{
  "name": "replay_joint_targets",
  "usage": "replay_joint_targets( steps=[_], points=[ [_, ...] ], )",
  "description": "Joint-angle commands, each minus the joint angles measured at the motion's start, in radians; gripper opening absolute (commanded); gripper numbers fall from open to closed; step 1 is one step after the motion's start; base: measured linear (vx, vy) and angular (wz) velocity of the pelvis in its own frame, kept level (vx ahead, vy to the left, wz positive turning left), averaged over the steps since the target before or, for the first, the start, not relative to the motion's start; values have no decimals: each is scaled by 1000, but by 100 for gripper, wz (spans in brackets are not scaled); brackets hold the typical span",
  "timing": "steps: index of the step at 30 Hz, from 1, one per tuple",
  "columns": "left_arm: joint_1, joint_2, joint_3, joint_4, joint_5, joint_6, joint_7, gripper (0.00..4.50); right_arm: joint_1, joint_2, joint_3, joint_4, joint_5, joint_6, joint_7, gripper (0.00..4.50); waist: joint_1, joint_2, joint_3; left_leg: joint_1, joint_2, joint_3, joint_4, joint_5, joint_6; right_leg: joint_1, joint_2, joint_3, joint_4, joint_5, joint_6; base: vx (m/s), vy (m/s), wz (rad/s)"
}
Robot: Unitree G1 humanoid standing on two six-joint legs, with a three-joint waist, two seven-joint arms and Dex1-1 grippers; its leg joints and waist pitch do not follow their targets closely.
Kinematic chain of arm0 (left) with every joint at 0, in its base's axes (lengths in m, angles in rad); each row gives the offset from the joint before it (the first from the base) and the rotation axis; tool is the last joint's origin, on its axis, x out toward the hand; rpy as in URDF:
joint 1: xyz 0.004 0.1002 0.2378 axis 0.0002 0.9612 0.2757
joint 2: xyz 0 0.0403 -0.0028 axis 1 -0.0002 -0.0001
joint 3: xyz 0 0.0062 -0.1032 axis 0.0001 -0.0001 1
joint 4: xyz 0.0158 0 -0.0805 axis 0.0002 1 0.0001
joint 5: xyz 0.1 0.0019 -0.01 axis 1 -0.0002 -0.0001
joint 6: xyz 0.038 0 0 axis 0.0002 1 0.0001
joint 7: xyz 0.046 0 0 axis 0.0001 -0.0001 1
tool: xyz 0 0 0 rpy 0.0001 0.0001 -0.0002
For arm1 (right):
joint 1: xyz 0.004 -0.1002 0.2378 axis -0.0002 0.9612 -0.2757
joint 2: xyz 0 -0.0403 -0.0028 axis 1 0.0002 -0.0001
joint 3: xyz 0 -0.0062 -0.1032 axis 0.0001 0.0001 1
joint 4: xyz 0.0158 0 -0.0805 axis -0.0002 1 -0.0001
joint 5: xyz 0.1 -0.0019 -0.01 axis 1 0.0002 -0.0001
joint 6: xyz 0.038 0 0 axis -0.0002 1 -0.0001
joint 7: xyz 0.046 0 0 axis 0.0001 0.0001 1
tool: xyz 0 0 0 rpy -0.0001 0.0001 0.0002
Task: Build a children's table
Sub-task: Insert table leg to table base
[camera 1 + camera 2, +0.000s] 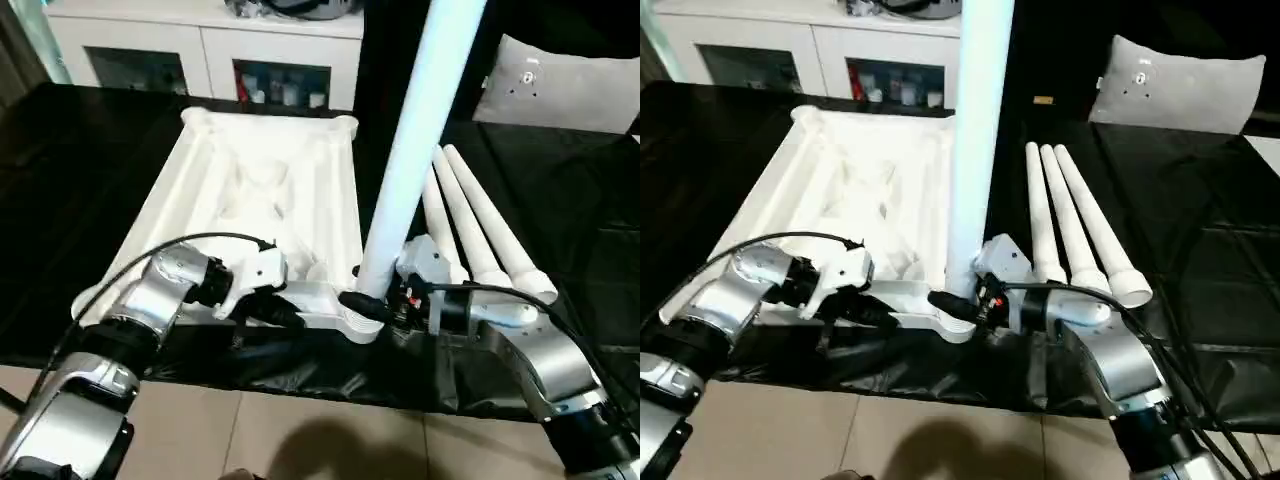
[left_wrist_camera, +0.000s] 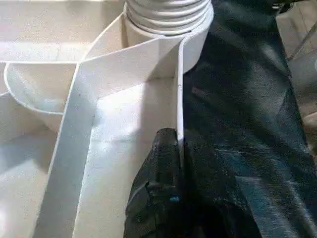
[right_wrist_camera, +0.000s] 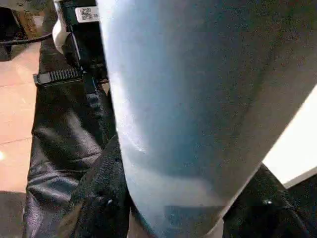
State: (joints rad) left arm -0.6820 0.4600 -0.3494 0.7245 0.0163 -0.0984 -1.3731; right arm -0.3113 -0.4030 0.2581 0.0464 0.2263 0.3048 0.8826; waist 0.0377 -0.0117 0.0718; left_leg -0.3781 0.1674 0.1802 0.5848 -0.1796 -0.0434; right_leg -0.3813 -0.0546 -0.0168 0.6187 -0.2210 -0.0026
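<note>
Table top (image 1: 270, 190) corner socket (image 1: 362, 322) holds 1 upright leg (image 1: 415, 150) (right gripper (image 3: 168, 218) clamping).

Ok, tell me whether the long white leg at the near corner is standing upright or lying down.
Upright. The long white tubular plastic leg rises from the round corner socket, between the right end effector's fingers.

Upright leg (image 1: 415, 150) in upturned table top (image 1: 262, 190) corner socket, three legs (image 1: 480, 235) beside
</note>
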Motion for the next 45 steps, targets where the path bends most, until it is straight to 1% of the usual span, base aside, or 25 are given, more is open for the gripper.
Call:
replay_joint_targets(
  steps=[1,4,7,8,9,12,14,15,16,17,18,20,21,22,26,27,28,29,34,37,39,40,42,43,45],
  points=[
    [-59,19,58,-13,-9,-13,49,0,71,-8,132,140,-59,110,34,191,-2,10,-24,29,70,-33,-96,-396,-24,5,-92,48,-100,-334,-196,0,0,0],
    [-52,24,67,-12,-8,-8,65,0,61,3,130,152,-64,105,28,191,-5,5,-22,32,70,-34,-100,-416,-31,5,-94,49,-108,-393,-186,0,0,0],
    [-48,22,74,-9,-8,-4,81,0,58,16,121,156,-66,104,13,191,-4,6,-22,34,72,-35,-102,-421,-37,2,-94,51,-110,-400,-182,0,0,0],
    [-30,26,80,-39,-4,29,111,0,54,35,103,162,-70,112,-28,191,-4,12,-25,35,72,-36,-102,-422,-42,2,-95,51,-108,-395,-185,0,0,0],
    [-28,26,80,-43,-4,33,113,0,54,36,102,163,-70,112,-31,191,-5,10,-24,35,71,-35,-102,-424,-44,0,-94,52,-109,-394,-188,0,0,0],
    [35,40,103,-166,-17,150,160,0,41,80,64,187,-83,127,-125,191,-10,23,-27,30,74,-42,-109,-443,-69,5,-94,50,-100,-382,-197,0,0,0],
    [92,41,132,-291,-30,262,209,0,28,109,37,202,-97,133,-199,191,-18,22,-28,20,73,-43,-112,-427,-72,12,-90,45,-95,-357,-199,0,0,0],
    [124,38,145,-361,-28,322,242,0,18,126,23,215,-103,133,-238,191,-24,29,-29,24,74,-41,-111,-430,-80,8,-90,47,-94,-334,-210,0,0,0],
    [135,37,150,-386,-27,344,256,0,14,133,17,221,-105,133,-253,191,-28,27,-25,21,70,-41,-110,-433,-75,6,-88,46,-97,-347,-210,0,0,0],
    [155,33,155,-430,-25,378,271,0,7,142,11,229,-111,133,-274,191,-30,29,-25,28,66,-38,-105,-441,-68,1,-87,48,-105,-382,-201,0,0,0],
    [174,22,162,-475,-25,418,291,0,-2,152,4,239,-114,134,-294,191,-32,33,-25,29,68,-37,-103,-438,-67,1,-88,51,-104,-378,-204,0,0,0],
    [206,-12,173,-563,-21,495,337,0,-22,173,-15,260,-115,133,-333,191,-34,27,-24,28,67,-34,-102,-422,-58,1,-84,51,-106,-368,-206,0,0,0],
    [225,-43,167,-634,-13,557,371,0,-42,191,-32,285,-111,132,-367,191,-34,28,-25,27,67,-34,-100,-410,-54,2,-85,51,-105,-360,-208,0,0,0],
    [229,-52,164,-653,-9,572,381,0,-48,196,-36,293,-110,132,-376,191,-32,28,-28,23,66,-31,-99,-356,-39,7,-82,51,-103,-315,-214,0,0,0],
    [240,-91,147,-733,4,671,441,0,-66,205,-39,315,-109,128,-382,191,-30,25,-34,17,62,-23,-92,-267,-13,17,-76,49,-95,-178,-231,0,0,0],
    [239,-90,145,-733,8,672,444,0,-66,206,-39,315,-108,128,-381,191,-30,25,-36,17,62,-22,-91,-251,-9,20,-76,48,-92,-152,-235,0,0,0],
    [239,-84,128,-742,32,689,468,0,-67,210,-40,316,-105,126,-378,191,-28,17,-37,13,59,-21,-88,-219,6,24,-76,47,-89,-117,-238,0,0,0],
    [240,-84,126,-744,33,691,470,0,-67,210,-40,316,-105,126,-377,191,-28,20,-37,14,61,-21,-89,-208,13,24,-77,46,-89,-108,-240,0,0,0],
    [247,-83,122,-785,34,744,500,0,-64,216,-40,323,-99,123,-378,191,-31,21,-33,19,62,-21,-92,-267,-4,19,-76,47,-97,-200,-228,0,0,0],
    [251,-74,119,-794,42,747,519,0,-62,219,-38,324,-100,119,-374,191,-31,21,-36,19,61,-21,-90,-255,-3,19,-74,46,-95,-177,-225,0,0,0],
    [255,-70,121,-792,47,723,531,0,-62,228,-48,331,-95,113,-373,191,-31,21,-36,19,60,-20,-90,-252,-2,20,-74,46,-94,-167,-226,0,0,0],
    [256,-70,123,-787,45,696,531,0,-61,231,-53,332,-89,111,-370,226,-31,22,-36,19,60,-21,-90,-259,-1,19,-74,46,-96,-175,-227,0,0,0],
    [256,-69,122,-779,41,653,525,0,-61,233,-56,332,-87,108,-371,261,-32,21,-36,18,60,-21,-90,-261,-2,20,-74,46,-97,-184,-223,0,0,0],
    [258,-65,119,-773,35,614,516,0,-61,234,-58,334,-86,103,-373,261,-31,24,-39,20,60,-21,-88,-250,-2,19,-74,46,-96,-168,-230,0,0,0],
    [262,-66,123,-765,16,561,503,0,-60,237,-63,336,-88,86,-376,277,-29,22,-44,16,60,-21,-85,-219,2,25,-74,46,-89,-112,-232,0,0,0]
  ],
)
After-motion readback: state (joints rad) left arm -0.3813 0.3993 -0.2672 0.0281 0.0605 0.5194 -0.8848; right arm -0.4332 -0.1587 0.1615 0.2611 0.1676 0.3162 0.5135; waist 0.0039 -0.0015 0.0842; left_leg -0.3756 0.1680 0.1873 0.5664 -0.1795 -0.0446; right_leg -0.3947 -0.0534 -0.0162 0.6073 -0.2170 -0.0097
